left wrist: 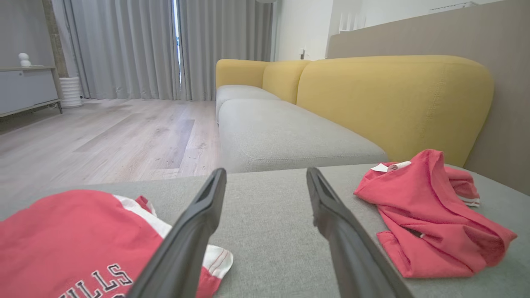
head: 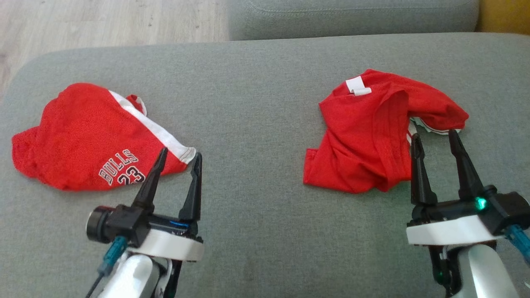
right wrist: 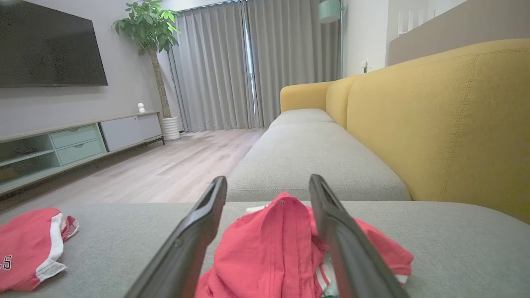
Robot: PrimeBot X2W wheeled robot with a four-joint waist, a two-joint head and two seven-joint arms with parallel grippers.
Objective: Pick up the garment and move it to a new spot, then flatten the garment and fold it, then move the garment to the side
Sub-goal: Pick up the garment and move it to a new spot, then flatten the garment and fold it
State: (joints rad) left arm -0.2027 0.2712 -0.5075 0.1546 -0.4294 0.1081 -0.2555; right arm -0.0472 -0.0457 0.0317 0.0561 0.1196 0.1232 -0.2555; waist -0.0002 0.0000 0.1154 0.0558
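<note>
1. My right gripper [head: 434, 135] is wide open and empty — the crumpled red garment [head: 364, 136] lies right at its tips, mostly leftward, on the sofa seat [head: 256, 124].
2. My left gripper [head: 181, 152], open too, sits by the red shorts [head: 83, 132] — well apart.

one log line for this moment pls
left gripper: open, by shorts | right gripper: open, at shirt edge | both lie crumpled on sofa, unheld

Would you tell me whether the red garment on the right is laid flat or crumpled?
Crumpled: the red garment lies bunched on the grey cushion, deeply creased, its white tag showing.
</note>
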